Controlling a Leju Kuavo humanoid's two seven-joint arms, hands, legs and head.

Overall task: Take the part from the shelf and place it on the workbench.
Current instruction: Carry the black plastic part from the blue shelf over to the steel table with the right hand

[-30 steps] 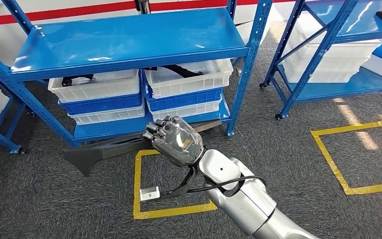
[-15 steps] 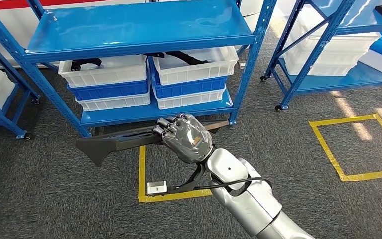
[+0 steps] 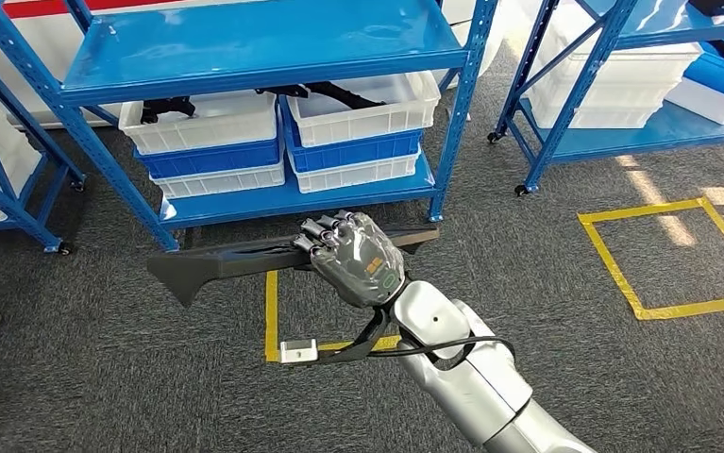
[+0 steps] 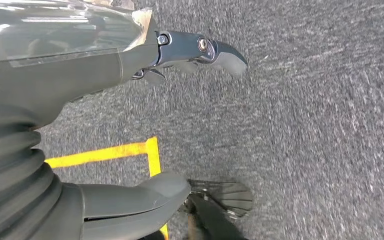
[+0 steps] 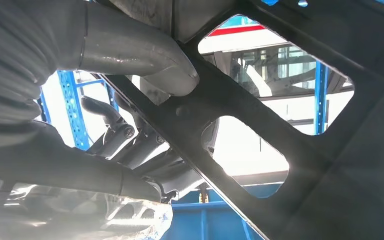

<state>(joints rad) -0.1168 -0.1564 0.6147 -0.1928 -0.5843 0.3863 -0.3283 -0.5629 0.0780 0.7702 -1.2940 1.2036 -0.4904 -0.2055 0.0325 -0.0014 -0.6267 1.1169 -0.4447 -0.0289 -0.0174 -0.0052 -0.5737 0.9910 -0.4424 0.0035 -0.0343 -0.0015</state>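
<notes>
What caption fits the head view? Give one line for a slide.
Right hand grips a long flat black plastic part above grey carpet, facing a blue metal shelf stacked with white and blue bins.

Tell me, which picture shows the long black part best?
The head view: the whole part shows end to end, gripped by the right hand above the carpet. The right wrist view shows a close piece with cut-out windows under the thumb. The left wrist view shows the left hand over carpet.

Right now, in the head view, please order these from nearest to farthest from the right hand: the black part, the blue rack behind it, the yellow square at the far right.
1. Black part: held in the right hand.
2. Blue rack: just behind the hand.
3. Yellow square: on the carpet, far to the right.
</notes>
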